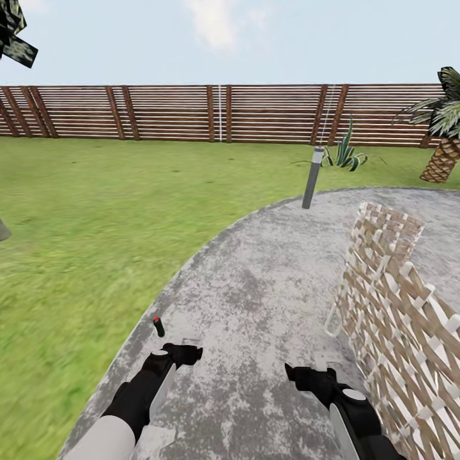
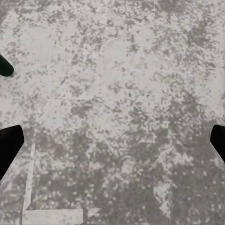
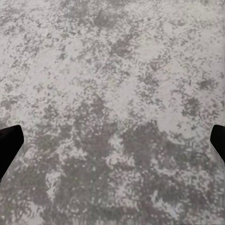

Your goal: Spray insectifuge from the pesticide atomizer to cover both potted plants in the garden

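Pesticide atomizer (image 1: 158,327): upright on grey paving (image 1: 268,287), near the lawn edge, just ahead of left gripper (image 1: 190,353). Both grippers spread apart, empty. Step: approach; next, reach and grasp.

A small dark bottle with a red tip (image 1: 158,326) is standing on the grey speckled paving (image 1: 268,287), near its left edge, just ahead of the left gripper (image 1: 191,353). The green lawn (image 1: 83,230) is lying left. A woven lattice chair (image 1: 390,300) is sitting right. A grey bollard post (image 1: 312,177) is standing ahead, the brown slatted wooden fence (image 1: 166,112) behind it.
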{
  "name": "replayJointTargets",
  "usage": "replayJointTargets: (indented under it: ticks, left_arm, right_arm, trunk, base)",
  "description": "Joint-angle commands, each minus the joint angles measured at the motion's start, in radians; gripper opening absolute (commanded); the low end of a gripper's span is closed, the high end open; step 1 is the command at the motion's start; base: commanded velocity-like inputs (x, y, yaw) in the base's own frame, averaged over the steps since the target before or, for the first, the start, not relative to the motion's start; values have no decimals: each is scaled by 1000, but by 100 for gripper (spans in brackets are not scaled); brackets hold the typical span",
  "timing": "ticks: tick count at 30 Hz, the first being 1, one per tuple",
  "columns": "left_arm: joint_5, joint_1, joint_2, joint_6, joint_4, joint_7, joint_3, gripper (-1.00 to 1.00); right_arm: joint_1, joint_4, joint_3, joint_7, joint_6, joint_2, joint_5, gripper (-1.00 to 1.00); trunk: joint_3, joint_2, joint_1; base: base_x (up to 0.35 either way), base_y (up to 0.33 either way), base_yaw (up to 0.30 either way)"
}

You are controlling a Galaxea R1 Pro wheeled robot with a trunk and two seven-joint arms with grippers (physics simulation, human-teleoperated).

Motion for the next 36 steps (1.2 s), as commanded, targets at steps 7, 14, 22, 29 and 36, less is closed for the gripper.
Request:
replayJointTargets:
  ticks: [7,14,22,29,36]
  left_arm:
    - [1,0,0,5,-1,1,-1,100]
    - [0,0,0,5,-1,1,-1,100]
    - [0,0,0,5,-1,1,-1,100]
    - [0,0,0,5,-2,1,-1,100]
    - [1,0,0,5,-2,1,-1,100]
  right_arm:
    - [0,-1,-1,-1,5,0,-8,100]
    - [0,-1,-1,-1,5,0,-8,100]
    - [0,-2,-1,-1,5,0,-9,100]
    - [0,-2,1,-1,-1,0,-11,100]
    - [0,-4,0,-3,-2,0,-10,100]
  trunk:
    - [-1,0,0]
    - [-1,0,0]
    - [-1,0,0]
    - [-1,0,0]
    - [-1,0,0]
  base:
    - [342,0,0]
    - [289,0,0]
    - [63,0,0]
    - [1,0,0]
    - [11,0,0]
